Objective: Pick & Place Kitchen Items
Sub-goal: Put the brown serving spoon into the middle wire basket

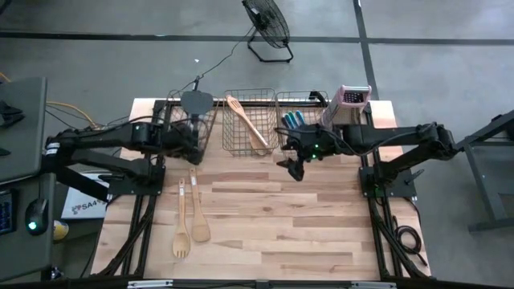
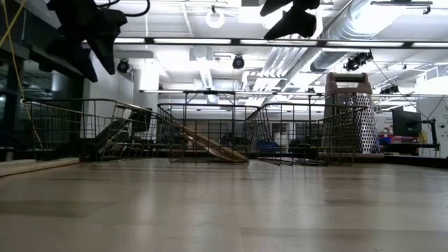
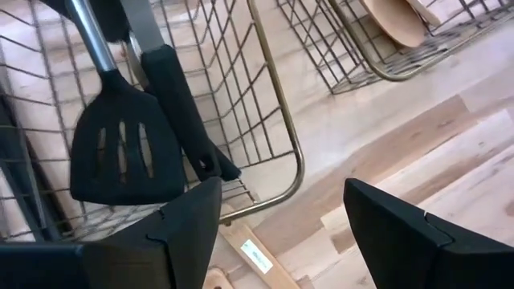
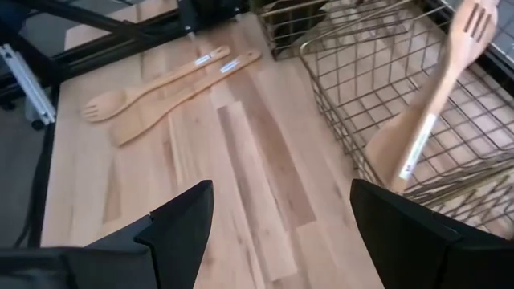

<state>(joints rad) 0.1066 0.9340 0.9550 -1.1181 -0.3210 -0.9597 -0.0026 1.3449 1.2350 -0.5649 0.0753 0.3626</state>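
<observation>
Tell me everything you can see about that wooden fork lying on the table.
The wooden fork is pale, one-piece wood, with a long slim handle and a broad head cut into short tines. It lies flat on the table, tines pointing away from the baskets, close beside a wooden spatula. A small label marks its handle end. Neither hand touches it.

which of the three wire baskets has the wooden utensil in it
The middle wire mesh basket: a pale wooden slotted utensil leans across it. The left basket holds a dark grey spatula, the right basket slim blue pieces.
</observation>
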